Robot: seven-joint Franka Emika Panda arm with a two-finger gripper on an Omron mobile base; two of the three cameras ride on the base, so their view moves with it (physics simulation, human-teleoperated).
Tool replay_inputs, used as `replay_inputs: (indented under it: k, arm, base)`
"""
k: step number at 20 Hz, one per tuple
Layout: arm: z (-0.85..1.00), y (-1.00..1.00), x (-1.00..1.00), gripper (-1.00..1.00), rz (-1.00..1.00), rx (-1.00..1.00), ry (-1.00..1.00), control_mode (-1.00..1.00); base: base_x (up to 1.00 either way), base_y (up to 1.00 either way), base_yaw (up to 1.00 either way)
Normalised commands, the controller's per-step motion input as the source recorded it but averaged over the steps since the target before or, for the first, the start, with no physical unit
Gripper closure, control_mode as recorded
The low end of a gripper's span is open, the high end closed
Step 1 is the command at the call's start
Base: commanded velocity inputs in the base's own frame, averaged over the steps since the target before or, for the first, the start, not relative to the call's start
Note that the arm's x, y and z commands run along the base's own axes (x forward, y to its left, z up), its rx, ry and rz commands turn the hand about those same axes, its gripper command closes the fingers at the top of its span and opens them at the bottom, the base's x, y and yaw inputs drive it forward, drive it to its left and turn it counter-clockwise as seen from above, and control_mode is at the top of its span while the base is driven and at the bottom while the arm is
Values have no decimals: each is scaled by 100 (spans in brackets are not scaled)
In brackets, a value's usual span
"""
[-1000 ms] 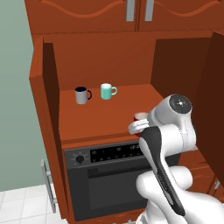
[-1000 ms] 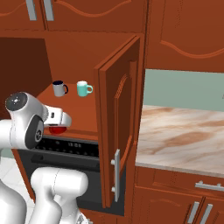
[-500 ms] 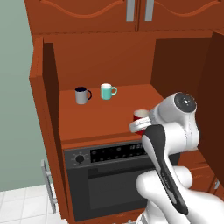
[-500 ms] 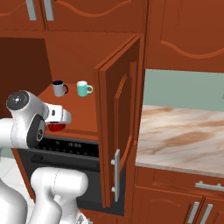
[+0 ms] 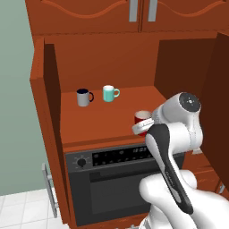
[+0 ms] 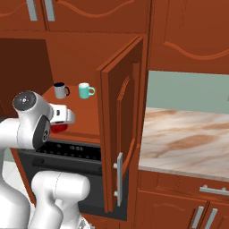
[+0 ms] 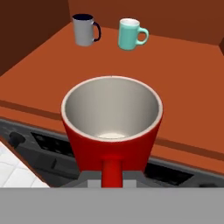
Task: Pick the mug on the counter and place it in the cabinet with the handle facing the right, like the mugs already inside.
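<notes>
- Step in hand: carrying the red mug (image 7: pixel 111 124) into the cabinet (image 5: pixel 112 67).
- Jaws closed on the mug's handle; the mug hangs upright at the front edge of the shelf (image 7: pixel 183 87), near the oven (image 5: pixel 112 179).
- Grey mug (image 7: pixel 85 29) and teal mug (image 7: pixel 130 34) stand further back, handles right.
- Next, in my judgement: advance over the shelf, turn the handle rightward, lower, release.

Colours for you: mug (image 7: pixel 111 127) glossy red outside, pale grey-white inside, red handle. Cabinet (image 5: pixel 107 117) shelf and doors reddish-brown wood, plain. Teal mug (image 7: pixel 131 33) with white interior. Grey mug (image 7: pixel 85 29), dark navy handle and dark inside. Oven (image 5: pixel 112 183) front black, dark grey panel. Counter (image 6: pixel 188 141) beige with brown marbling, drawers below reddish-brown, silver bar handles. Wall (image 5: pixel 15 89) muted grey-green. Floor tiles (image 5: pixel 22 210) white. Upper cabinets (image 5: pixel 89 13) wavy-panelled, same wood.
</notes>
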Motion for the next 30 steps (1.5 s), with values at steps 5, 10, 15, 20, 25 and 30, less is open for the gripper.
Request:
replay_inputs:
  k: [5, 10, 15, 20, 25, 30]
  arm:
    - [0, 0, 19, 100, 5, -4, 0, -100]
    - [0, 0, 26, 100, 4, -3, 0, -100]
    - [0, 0, 21, 100, 5, -3, 0, -100]
    - [0, 0, 3, 100, 10, 0, 0, -100]
    - [0, 0, 4, 100, 13, 0, 0, -100]
    - [0, 0, 1, 100, 13, -4, 0, -100]
  base:
    - [0, 0, 0]
    - [0, 0, 0]
    - [0, 0, 0]
    - [0, 0, 0]
    - [0, 0, 0]
    - [0, 0, 0]
